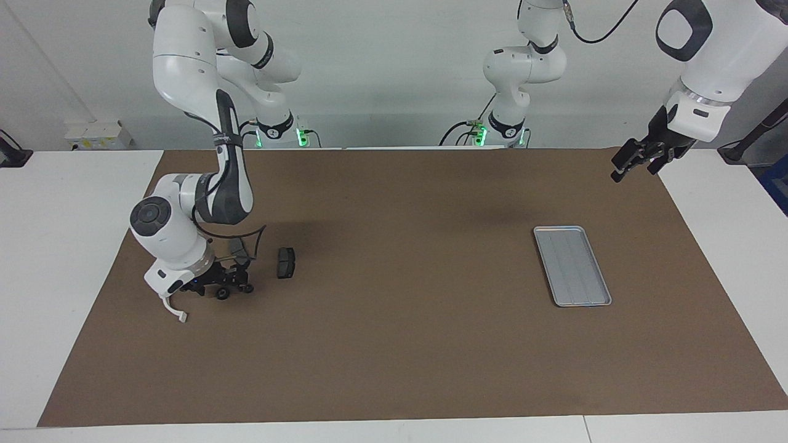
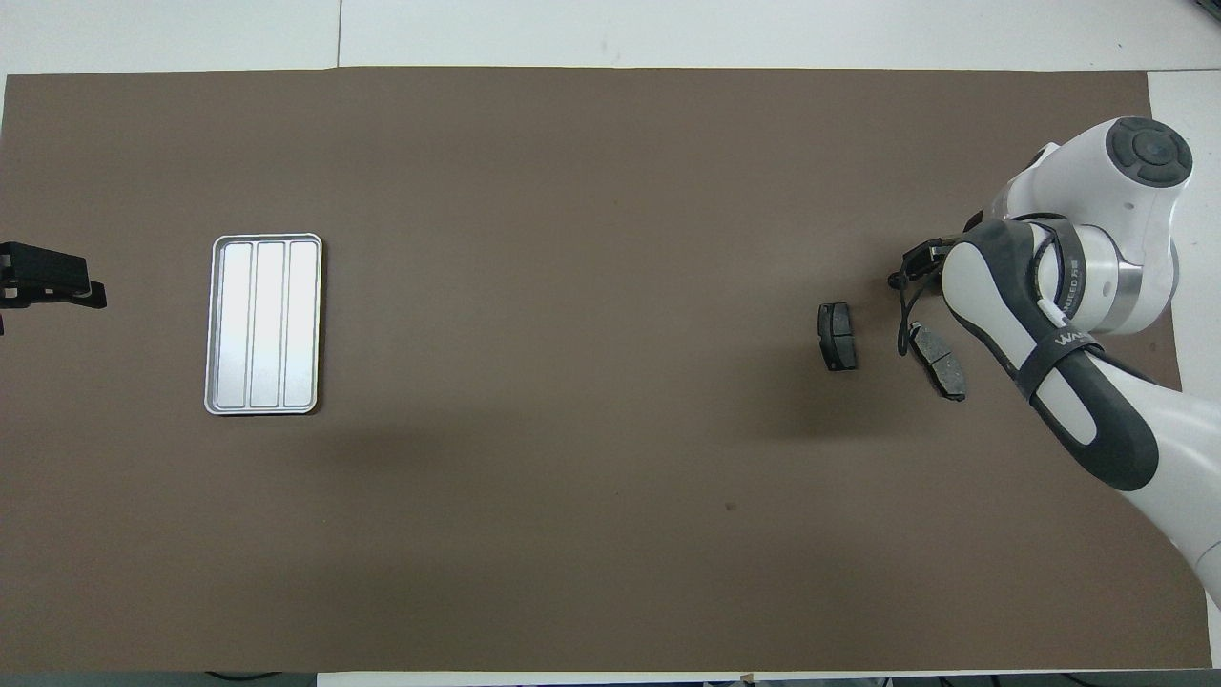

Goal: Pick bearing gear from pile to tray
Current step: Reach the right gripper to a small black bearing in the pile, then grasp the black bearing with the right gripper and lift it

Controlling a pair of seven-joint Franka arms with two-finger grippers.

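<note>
Your right gripper [image 1: 237, 284] is down low at the pile on the right arm's end of the counter [image 1: 394, 344], jaws spread wide and pinching nothing that you can make out. One tiny black gear [image 1: 222, 295] sits on the brown mat right at the fingertips; whether the fingers touch it, you cannot tell. A second gear [image 1: 248, 288] lies just beside it, right by the gripper too. One dark brake pad [image 1: 285, 263] lies clear of the arm, a little toward the middle of the counter; the other brake pad [image 2: 940, 361] is partly tucked under the wrist and its cable. The white half-ring bracket [image 1: 174, 309] lies just beside the gripper, toward the counter's end.

Your tray [image 1: 572, 265] sits well apart from all this, toward the left arm's end, nothing in it. Your left gripper [image 1: 636, 161] waits up in the air over the mat's edge at that end, jaws spread, holding nothing.
</note>
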